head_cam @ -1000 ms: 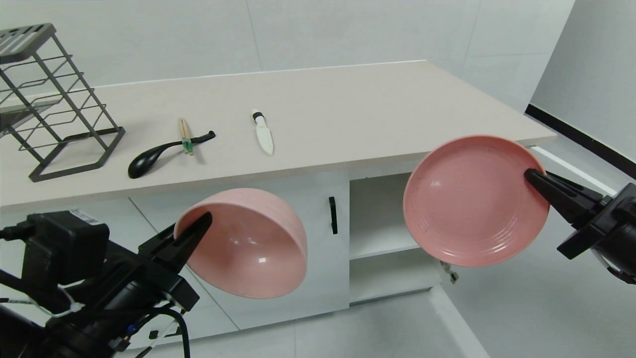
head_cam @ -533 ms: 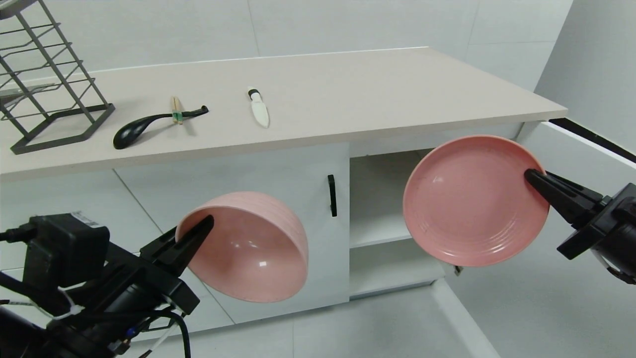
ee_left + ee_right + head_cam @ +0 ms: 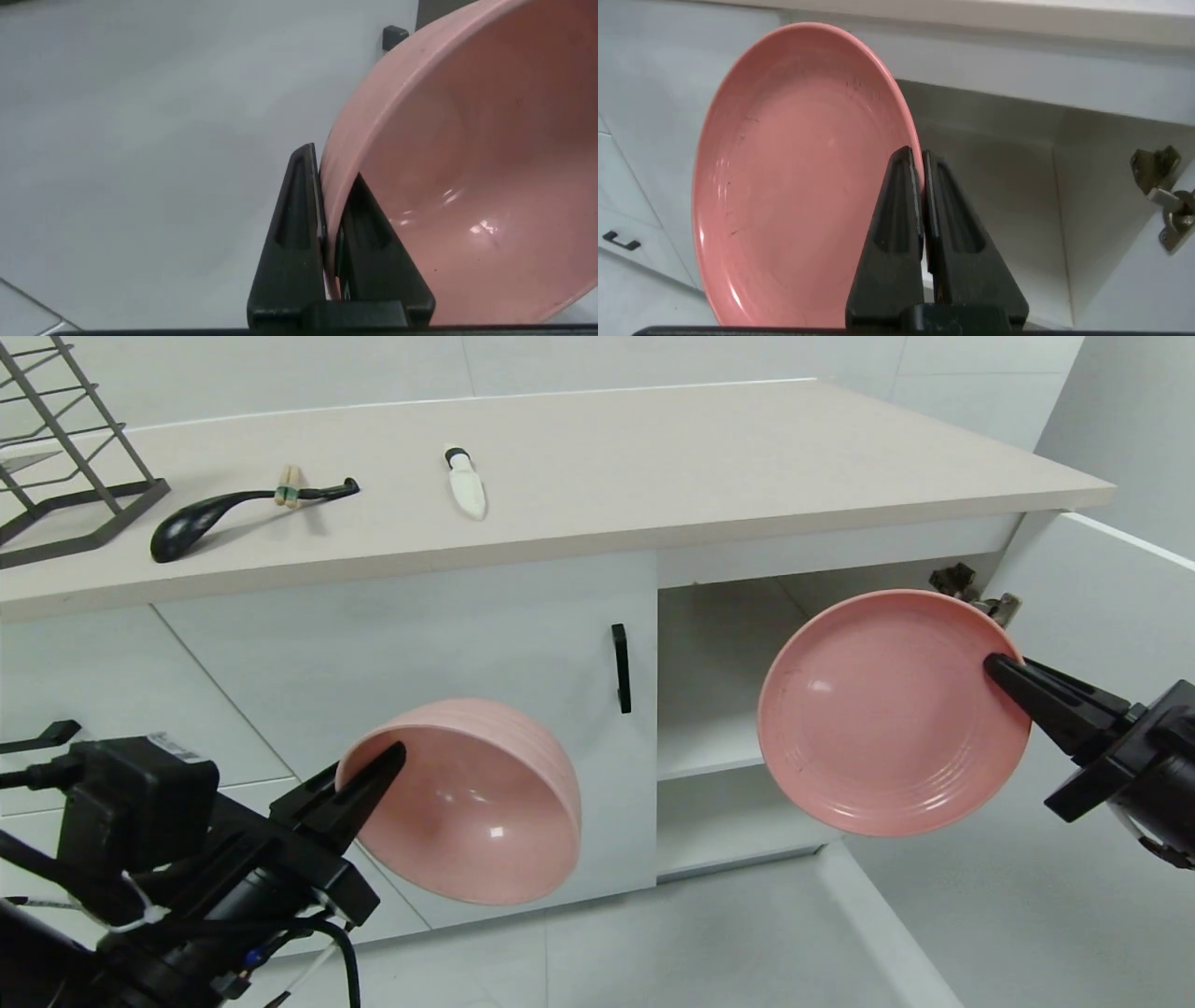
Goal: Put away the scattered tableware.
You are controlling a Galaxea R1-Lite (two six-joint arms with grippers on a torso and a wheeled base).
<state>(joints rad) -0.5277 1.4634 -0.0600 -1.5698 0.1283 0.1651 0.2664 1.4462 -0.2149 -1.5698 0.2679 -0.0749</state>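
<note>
White walls and a pale tiled floor surrounded a beige countertop (image 3: 709,467) set on white cabinets. One closed cabinet door (image 3: 420,644) with a black handle (image 3: 620,667) sat below the counter's middle. Just right of it the compartment was open, showing a white shelf (image 3: 709,761) inside. Its open door (image 3: 1102,607) swung out at far right, with a metal hinge (image 3: 952,581) at the top corner.

Low in front of the closed door, the left gripper (image 3: 397,751) had its jaws clamped narrow on the rim of a pink bowl (image 3: 495,803). The left wrist view showed one finger inside the wall and one outside. Bowl was tipped on its side, opening toward the head camera, held in the air and touching nothing else.

At right, the right gripper (image 3: 991,663) pinched the right edge of a pink plate (image 3: 878,709), jaws nearly closed around the rim. Plate was held on edge, face toward the robot, in the air in front of the open compartment and not on the shelf. Bowl and plate were well apart.

On the counter lay a black spoon (image 3: 201,518) with a pair of chopsticks (image 3: 288,485) across its handle. Near them to the right was a white item (image 3: 464,485) with a black end, probably a small knife, hard to tell. Dark wire rack (image 3: 65,457) stood at the counter's far left.
</note>
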